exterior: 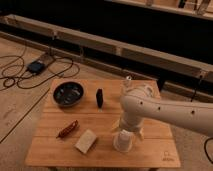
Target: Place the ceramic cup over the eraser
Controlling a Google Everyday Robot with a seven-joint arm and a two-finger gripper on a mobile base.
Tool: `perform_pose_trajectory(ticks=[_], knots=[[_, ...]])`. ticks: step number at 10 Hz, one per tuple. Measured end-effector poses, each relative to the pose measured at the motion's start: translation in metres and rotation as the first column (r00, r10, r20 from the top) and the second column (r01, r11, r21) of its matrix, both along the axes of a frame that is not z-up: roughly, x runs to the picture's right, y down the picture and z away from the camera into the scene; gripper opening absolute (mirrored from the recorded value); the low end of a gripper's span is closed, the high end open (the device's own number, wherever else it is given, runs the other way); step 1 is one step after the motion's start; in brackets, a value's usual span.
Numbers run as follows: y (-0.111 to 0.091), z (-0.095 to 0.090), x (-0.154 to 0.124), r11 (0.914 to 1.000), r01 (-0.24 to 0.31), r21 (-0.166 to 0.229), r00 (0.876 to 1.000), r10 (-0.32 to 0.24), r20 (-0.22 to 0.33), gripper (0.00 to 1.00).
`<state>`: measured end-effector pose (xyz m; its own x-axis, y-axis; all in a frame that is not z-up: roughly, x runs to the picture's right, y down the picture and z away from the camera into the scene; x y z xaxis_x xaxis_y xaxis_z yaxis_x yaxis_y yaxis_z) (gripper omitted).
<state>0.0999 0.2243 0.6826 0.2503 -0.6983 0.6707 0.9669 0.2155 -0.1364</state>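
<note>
White-cased and pointing straight down, the gripper is found over the front right part of the wooden table, at the end of a thick white arm that reaches in from the right. Its jaws are seen spread apart, both fingers still higher than the ceramic cup. Neither finger touches the cup wall. Nothing is seen to be clamped or lifted.

The ceramic cup is recorded standing on the table directly beneath the gripper, close to the front edge. Its top is partly hidden by the gripper, so which end is up cannot be confirmed.

The eraser is noted further back and to the left — a small black slab set up on its edge near the middle of the table, well apart from the cup and uncovered. The cup is therefore not yet placed over it.

Just left of the cup a beige block is seen lying flat, near but not touching it. Left of the block a reddish-brown elongated item is laid at a slant. A dark round bowl is placed at the back left, beside the eraser but clear of it. At the back edge, behind the arm, a small clear glass is partly visible.

On the floor to the left, dark cables are observed — they run to a small box.
</note>
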Motion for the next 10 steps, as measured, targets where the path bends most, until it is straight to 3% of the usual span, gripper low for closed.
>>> perform_pose_trajectory(ticks=[1, 4, 10], knots=[[0.000, 0.004, -0.004, 0.9990, 0.031, 0.034, 0.999, -0.031, 0.009, 0.80], [0.008, 0.007, -0.013, 0.9950, 0.064, 0.077, 0.997, -0.067, 0.026, 0.80], [0.024, 0.009, -0.013, 0.9968, 0.060, 0.052, 0.998, -0.061, 0.014, 0.80]])
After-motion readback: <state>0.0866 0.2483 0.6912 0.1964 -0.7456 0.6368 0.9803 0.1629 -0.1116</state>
